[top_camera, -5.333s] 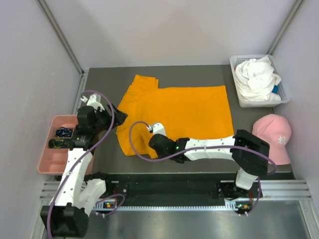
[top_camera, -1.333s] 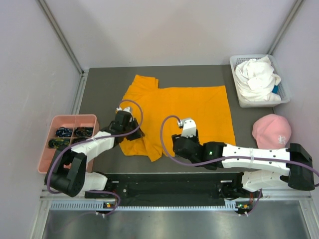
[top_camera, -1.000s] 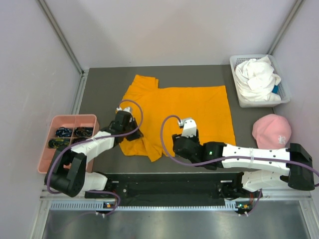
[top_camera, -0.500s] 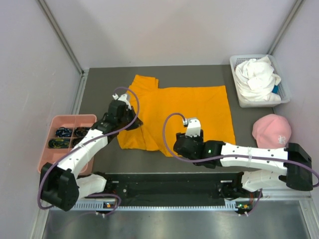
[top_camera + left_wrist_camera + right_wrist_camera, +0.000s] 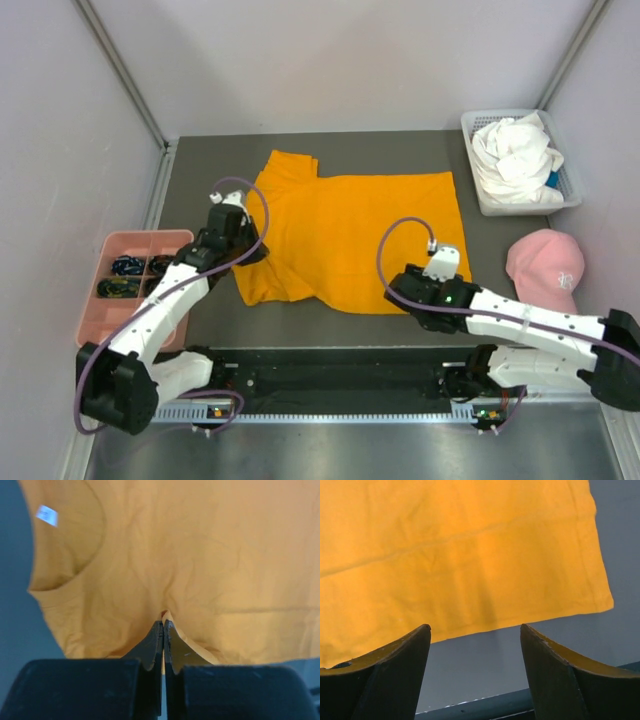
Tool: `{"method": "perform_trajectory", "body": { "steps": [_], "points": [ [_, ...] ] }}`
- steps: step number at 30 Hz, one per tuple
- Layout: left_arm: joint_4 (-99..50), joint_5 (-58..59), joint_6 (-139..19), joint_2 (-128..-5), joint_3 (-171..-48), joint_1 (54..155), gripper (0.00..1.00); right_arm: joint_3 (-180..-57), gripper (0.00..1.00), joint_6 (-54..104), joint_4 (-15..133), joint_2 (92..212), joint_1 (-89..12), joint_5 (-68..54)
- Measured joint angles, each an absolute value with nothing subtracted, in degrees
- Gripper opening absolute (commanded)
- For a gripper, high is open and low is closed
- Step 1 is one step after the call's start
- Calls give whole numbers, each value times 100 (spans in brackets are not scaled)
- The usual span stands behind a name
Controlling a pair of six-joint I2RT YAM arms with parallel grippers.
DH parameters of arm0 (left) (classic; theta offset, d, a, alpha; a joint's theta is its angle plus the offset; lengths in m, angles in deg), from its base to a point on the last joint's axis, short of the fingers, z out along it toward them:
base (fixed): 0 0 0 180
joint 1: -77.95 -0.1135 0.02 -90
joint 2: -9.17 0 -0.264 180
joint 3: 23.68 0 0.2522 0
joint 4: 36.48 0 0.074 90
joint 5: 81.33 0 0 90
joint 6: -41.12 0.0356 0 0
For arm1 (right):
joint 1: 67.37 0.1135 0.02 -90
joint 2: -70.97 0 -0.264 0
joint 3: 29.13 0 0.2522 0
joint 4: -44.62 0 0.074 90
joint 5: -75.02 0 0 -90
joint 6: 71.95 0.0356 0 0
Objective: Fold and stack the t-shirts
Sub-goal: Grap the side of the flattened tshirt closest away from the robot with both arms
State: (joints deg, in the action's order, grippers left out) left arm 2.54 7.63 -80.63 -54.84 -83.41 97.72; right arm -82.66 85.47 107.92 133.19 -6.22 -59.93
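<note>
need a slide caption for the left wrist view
Left hand pinched shut on a small ridge of the orange t-shirt, with the neck label visible at upper left.

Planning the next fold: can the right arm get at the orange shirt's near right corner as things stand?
Likely yes: its fingers hang open at the shirt's near edge, the corner lies flat on the table beside them, and nothing sits between.

Left pincer (image 5: 163, 624) tight, right pincer (image 5: 475, 628) wide.

Overhead, wrist close-ups, common orange t-shirt (image 5: 360, 235)
</note>
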Motion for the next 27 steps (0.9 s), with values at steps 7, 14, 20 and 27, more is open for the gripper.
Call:
{"method": "perform_trajectory", "body": {
  "steps": [7, 14, 20, 27],
  "points": [
    [568, 616, -7879, -4979, -8525, 8565, 0, -7962, 72, 8558, 10819, 12689, -1129, -5693],
    [713, 551, -7674, -4896, -8678, 8246, 0, -7962, 72, 8625, 10976, 12707, -1234, -5667],
    [859, 555, -7556, -4896, -8695, 8096, 0, -7962, 72, 8719, 11057, 12803, -1350, -5660],
    [903, 573, -7425, -4913, -8778, 7772, 0, -7927, 71, 8855, 11216, 12801, -1512, -5625]
  ]
}}
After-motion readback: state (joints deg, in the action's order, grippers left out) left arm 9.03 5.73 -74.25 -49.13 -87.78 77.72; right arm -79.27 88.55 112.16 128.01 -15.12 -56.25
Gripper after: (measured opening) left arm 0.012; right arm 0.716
